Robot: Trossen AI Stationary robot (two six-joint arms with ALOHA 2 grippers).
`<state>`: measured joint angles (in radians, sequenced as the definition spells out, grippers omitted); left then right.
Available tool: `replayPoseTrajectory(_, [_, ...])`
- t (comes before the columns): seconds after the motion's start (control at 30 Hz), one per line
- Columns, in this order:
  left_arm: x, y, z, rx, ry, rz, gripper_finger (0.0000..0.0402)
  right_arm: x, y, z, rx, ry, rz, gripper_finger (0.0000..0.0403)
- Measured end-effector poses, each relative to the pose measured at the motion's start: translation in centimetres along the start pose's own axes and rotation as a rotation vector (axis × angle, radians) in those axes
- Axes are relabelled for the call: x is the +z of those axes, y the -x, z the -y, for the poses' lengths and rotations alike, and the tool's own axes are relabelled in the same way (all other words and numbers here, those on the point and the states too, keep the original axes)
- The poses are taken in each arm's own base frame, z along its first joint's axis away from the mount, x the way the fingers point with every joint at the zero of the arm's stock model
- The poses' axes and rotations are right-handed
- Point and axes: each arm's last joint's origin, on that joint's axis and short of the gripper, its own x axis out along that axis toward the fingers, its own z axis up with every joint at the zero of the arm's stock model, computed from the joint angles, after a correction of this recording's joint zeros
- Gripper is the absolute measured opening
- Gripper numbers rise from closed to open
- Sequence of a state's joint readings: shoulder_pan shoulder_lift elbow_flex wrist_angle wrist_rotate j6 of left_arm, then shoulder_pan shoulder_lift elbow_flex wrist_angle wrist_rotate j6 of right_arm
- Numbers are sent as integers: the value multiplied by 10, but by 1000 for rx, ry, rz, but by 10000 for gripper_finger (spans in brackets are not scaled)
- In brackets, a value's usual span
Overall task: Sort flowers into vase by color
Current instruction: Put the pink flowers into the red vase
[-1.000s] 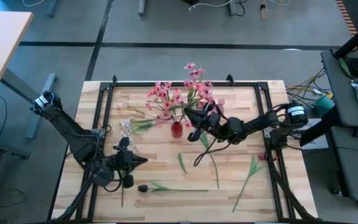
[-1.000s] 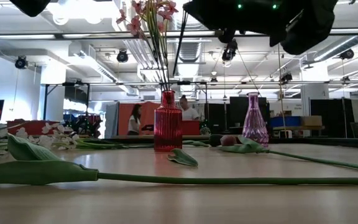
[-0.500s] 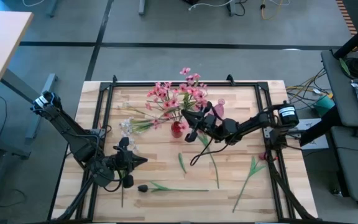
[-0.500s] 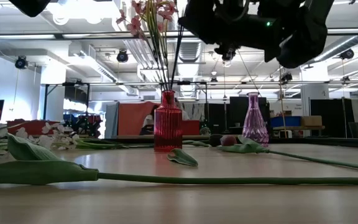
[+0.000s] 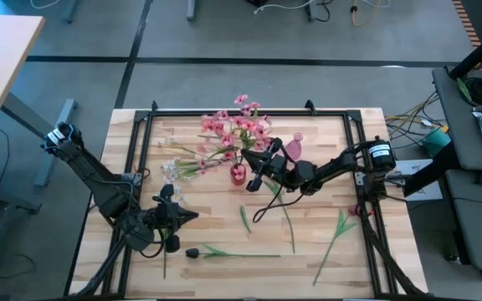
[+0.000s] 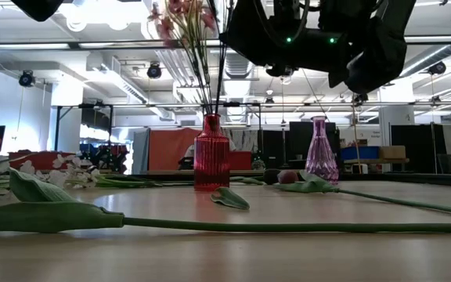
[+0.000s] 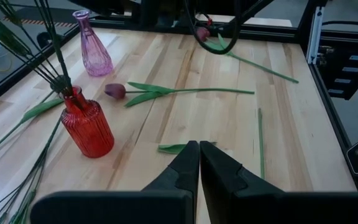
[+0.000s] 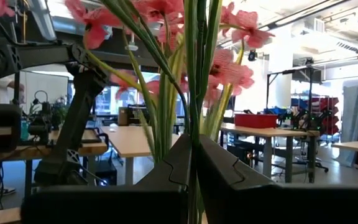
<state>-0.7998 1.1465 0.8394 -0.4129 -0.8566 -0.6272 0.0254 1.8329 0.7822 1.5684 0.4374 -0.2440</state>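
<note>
A red vase (image 5: 238, 174) stands mid-table with several pink flowers (image 5: 228, 130) upright in it. My right gripper (image 5: 254, 174) hovers just right of the vase, shut on one more pink flower's stem (image 8: 194, 93). A purple vase (image 5: 295, 147) stands to its right. White flowers (image 5: 171, 170) lie left of the red vase. Dark tulips (image 5: 192, 252) (image 5: 355, 211) and a purple-headed one (image 7: 114, 91) lie flat on the board. My left gripper (image 5: 192, 216) waits shut at the near left, above the table. My right gripper pinches the pink flower's green stem (image 8: 195, 127) between its two fingers, below the blossoms. The fingers come from the table's right, slanting upward, and lie across the stem. The stem stands nearly upright and runs down (image 6: 221, 78) to the red vase's mouth (image 6: 211, 117).
A loose green leaf (image 5: 244, 219) and a bare stem (image 5: 289, 221) lie near the middle. A black frame (image 5: 145, 142) borders the board. The right arm's cable (image 5: 266, 205) loops down over the table.
My right gripper has sunk and drifted toward the table's left with the pink flower. The stem has swung more upright and come down to the red vase's mouth. Its blossoms now sit among the other pink ones.
</note>
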Motion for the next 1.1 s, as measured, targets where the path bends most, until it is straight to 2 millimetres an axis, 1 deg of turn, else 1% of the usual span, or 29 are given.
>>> replayPoseTrajectory(0.2, [0, 0, 0, 0, 3, 0, 0, -1, 0, 0, -2, -2, -23, 14])
replayPoseTrajectory(0.33, [0, 0, 0, 0, 3, 0, 0, -4, 0, -1, 5, -17, -54, 34])
replayPoseTrajectory(0.57, [0, 0, 0, 0, 11, 0, 0, -5, 0, -1, 7, -25, -69, 111])
replayPoseTrajectory(0.67, [0, 0, 0, 0, 12, 0, 0, -7, 0, -3, 11, -24, -112, 147])
replayPoseTrajectory(0.83, [0, 0, 0, -1, 15, 0, 0, -7, 4, -7, -41, -14, -221, 209])
replayPoseTrajectory(1.0, [0, 0, 0, -1, 19, 0, 0, 4, 10, -13, -52, 13, -357, 268])
replayPoseTrajectory(1.1, [0, 0, 0, -1, 19, 0, 0, 14, 15, -10, -82, 11, -451, 298])
